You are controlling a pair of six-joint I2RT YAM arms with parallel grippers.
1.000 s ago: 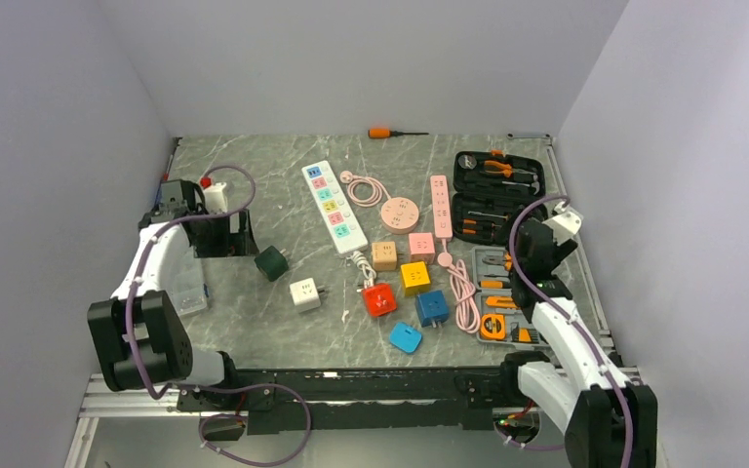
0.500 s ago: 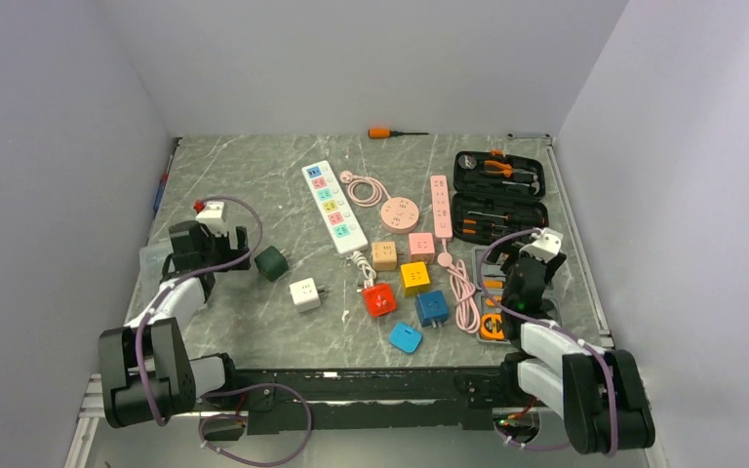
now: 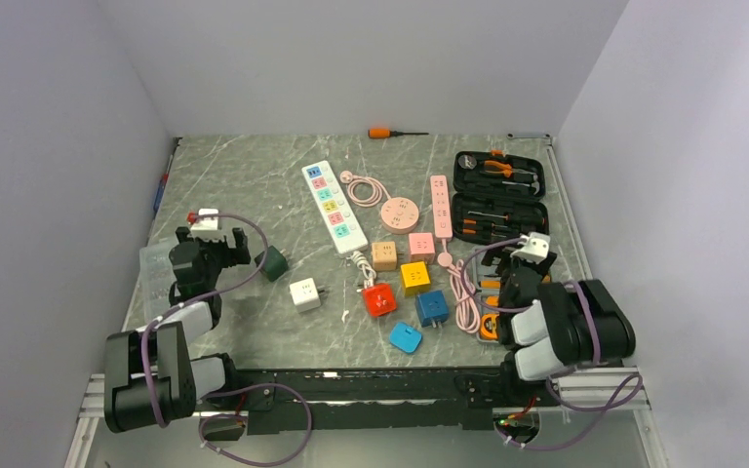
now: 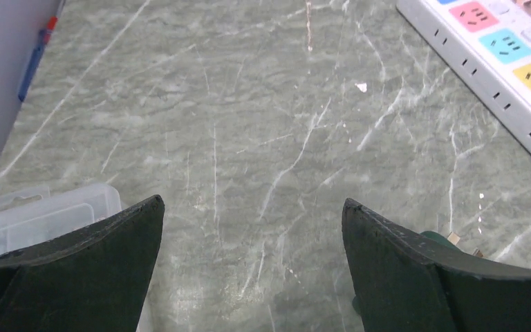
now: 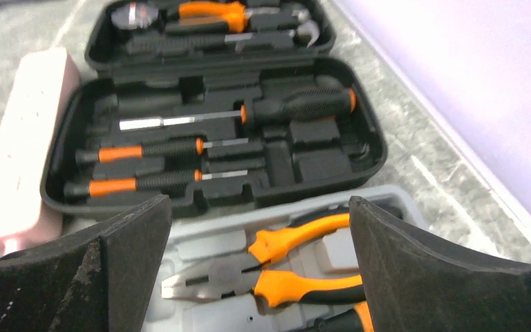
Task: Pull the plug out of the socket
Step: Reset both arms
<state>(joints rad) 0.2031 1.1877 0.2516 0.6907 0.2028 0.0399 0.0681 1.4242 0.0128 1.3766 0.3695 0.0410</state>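
Green and cube-shaped, the plug (image 3: pixel 272 262) lies loose on the worktop at the near left, well apart from the white power strip (image 3: pixel 334 207), which runs toward the far middle. My left jaws stand wide apart just left of that plug, holding nothing. Past one dark finger (image 4: pixel 415 277) a corner of the plug shows, and a clear plastic box (image 4: pixel 45 218) sits by the other. A white plug cube (image 3: pixel 304 293) rests near the green one, to its right. On the right side my right jaws gape too, empty, low over a grey tray (image 5: pixel 200 243) holding orange-handled pliers (image 5: pixel 297 238). The open black tool case (image 5: pixel 214 131) lies just beyond, with a pink strip (image 5: pixel 21 145) at its left.
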